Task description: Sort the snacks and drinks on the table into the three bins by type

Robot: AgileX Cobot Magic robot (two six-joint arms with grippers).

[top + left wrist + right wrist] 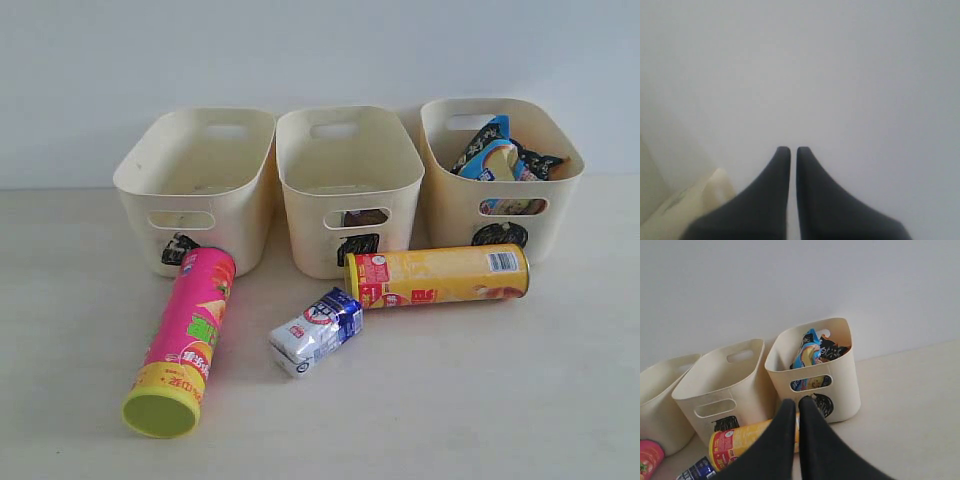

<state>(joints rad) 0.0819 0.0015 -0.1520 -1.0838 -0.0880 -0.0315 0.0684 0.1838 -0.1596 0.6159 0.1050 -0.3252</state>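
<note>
Three cream bins stand in a row at the back: the left bin [200, 180], the middle bin [345, 185] and the right bin [500, 170]. Blue and orange-black noodle packets [500, 150] stick out of the right bin. A pink chip tube [185, 335] lies in front of the left bin, lid end toward the camera. A yellow chip tube [440, 275] lies across the front of the right bin. The white-blue carton [317, 330] lies between the tubes. Neither arm shows in the exterior view. My left gripper [790, 149] is shut, facing a blank wall. My right gripper [796, 401] is shut facing the bins.
A pale wall rises behind the bins. The cream tabletop [480, 400] stretches in front of and to the right of the snacks. A cream bin corner [710, 187] shows beside my left gripper.
</note>
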